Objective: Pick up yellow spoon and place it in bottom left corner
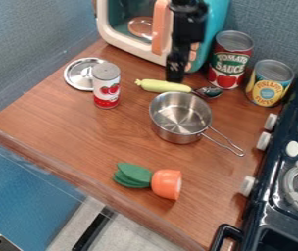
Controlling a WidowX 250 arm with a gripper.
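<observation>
Nearest, an orange toy carrot with green leaves lies on the wooden counter, left of the stove. Beyond it sits a metal pan. The yellow spoon lies just behind the pan, with the gripper at its handle; whether the jaws are apart or together, I cannot tell. Left, a small can has red fruit on its label, before a lid. Right, a yellow-labelled can and a red can carry large lettering.

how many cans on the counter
3: a small one beside the metal lid, a red one near the microwave, and a yellow-labelled one by the stove. The microwave may hide others.
</observation>
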